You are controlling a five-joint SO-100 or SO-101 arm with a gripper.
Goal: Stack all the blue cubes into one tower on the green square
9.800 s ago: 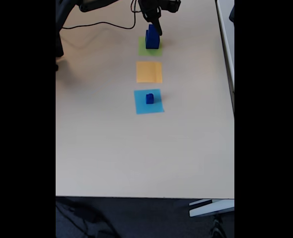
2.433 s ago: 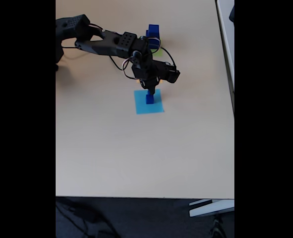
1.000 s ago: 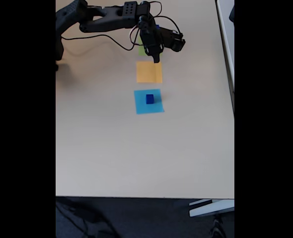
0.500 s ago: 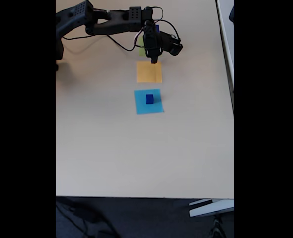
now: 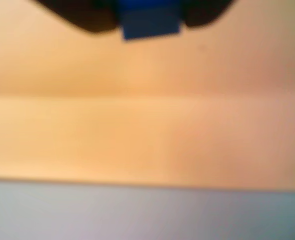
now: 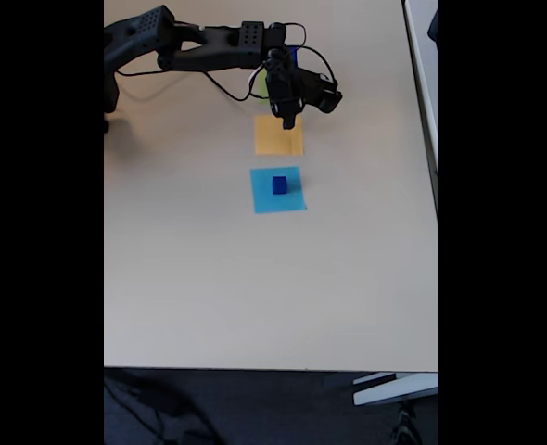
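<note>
Fixed view, left to right. The black arm (image 6: 199, 46) enters from the upper left of the frame and reaches right along the top of the pale table (image 6: 209, 278). Its gripper (image 6: 288, 120) points down over the top edge of the orange square (image 6: 279, 137), upper centre. Whether its fingers are apart or together cannot be told here.

A sliver of the green square (image 6: 263, 87) shows just left of the wrist, above the orange square. A dark blue patch (image 6: 293, 53) shows at the wrist; it may belong to the tower, but the arm covers most of it, so height and lean cannot be told.

Below the orange square lies the light-blue square (image 6: 277, 190), flat, edges roughly parallel to the frame. The small blue cube (image 6: 280, 185) sits on it, near its centre, upright, with no long axis to report.

Wrist view, heavily blurred: a blue block (image 5: 151, 22) sits at top centre between two dark shapes. Orange fills the middle band; grey lies along the bottom.

Dark floor (image 6: 255, 408) runs below the table's lower edge.
</note>
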